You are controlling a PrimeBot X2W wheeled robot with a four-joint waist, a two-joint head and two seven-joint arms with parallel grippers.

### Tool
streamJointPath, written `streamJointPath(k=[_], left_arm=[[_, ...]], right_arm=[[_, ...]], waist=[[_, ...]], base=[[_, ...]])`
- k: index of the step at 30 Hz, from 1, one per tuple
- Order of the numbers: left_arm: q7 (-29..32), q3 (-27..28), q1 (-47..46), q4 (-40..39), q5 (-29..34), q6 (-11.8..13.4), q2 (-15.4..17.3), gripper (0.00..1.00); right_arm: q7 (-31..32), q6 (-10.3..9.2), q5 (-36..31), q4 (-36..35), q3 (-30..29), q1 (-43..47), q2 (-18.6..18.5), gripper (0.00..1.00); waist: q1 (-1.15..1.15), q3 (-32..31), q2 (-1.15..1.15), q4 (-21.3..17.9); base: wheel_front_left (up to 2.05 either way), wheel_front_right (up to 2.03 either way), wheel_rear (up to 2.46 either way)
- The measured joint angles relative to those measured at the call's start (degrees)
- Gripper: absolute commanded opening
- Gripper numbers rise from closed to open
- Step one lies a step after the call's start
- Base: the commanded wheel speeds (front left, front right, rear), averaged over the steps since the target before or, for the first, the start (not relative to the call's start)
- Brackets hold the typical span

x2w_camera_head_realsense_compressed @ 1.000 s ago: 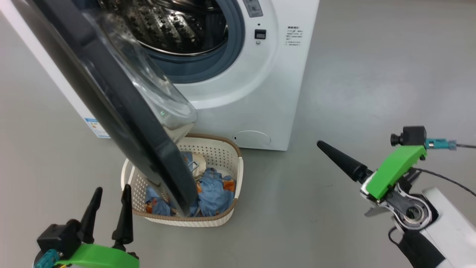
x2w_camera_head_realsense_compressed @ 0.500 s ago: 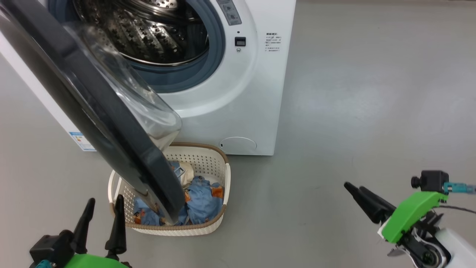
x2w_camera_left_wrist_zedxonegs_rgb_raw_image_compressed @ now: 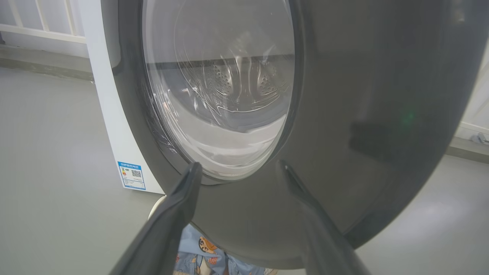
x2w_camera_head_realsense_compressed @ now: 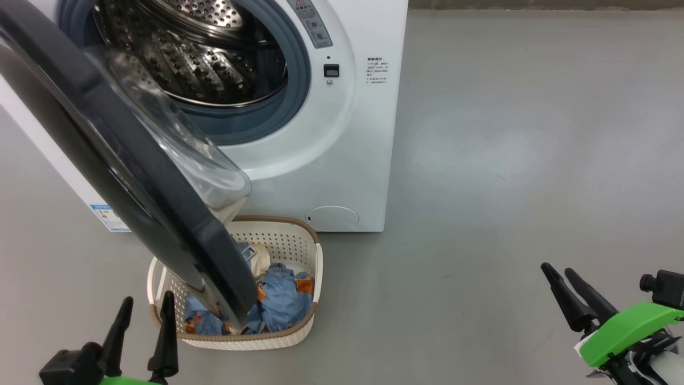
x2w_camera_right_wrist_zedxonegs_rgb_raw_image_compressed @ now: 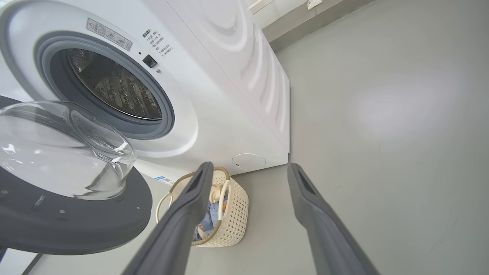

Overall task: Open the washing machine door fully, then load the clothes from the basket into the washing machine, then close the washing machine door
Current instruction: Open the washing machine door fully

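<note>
Door-opening step unfinished: washing machine door [x2w_camera_head_realsense_compressed: 133, 176] half-swung, overhanging the basket [x2w_camera_head_realsense_compressed: 318, 267] of clothes [x2w_camera_head_realsense_compressed: 280, 299] by the washing machine [x2w_camera_head_realsense_compressed: 342, 160]; left gripper [x2w_camera_head_realsense_compressed: 148, 299] and right gripper [x2w_camera_head_realsense_compressed: 557, 269] spread, empty; next, probably push door wider.

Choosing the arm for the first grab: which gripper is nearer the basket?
Left. The left gripper hovers open just beside the front-left corner of the basket; the right gripper, also open, is far off to the basket's right.
</note>
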Motion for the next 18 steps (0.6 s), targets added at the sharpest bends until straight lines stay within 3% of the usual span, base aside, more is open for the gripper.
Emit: streamJointPath(k=[4,6,13,18], left_arm=[[0.0,0.33,0.49,-0.12,0.0,0.0,0.0,1.0],[0.0,0.46,0.99,-0.14,0.0,0.0,0.01,1.0],[0.0,0.53,1.1,-0.18,0.09,0.0,0.04,1.0],[0.0,0.68,1.09,-0.19,0.26,0.0,0.2,1.0]], right_arm=[[-1.13,0.0,-6.61,1.44,-1.04,0.44,-0.66,1.0],[-1.13,0.0,-12.03,1.74,-4.39,0.89,-0.27,1.0],[-1.18,0.01,-28.75,-0.11,-14.28,5.03,3.33,1.0],[-1.18,0.01,-36.55,-3.08,-21.18,7.95,6.35,1.0]], waist=[[0.0,-0.25,0.0,-0.32],[0.0,-0.3,0.0,-0.47],[0.0,-0.62,0.0,-0.25],[0.0,-0.69,0.0,0.12]], base=[[0.0,0.0,0.0],[0.0,0.0,0.0],[0.0,0.0,0.0],[0.0,0.0,0.0]])
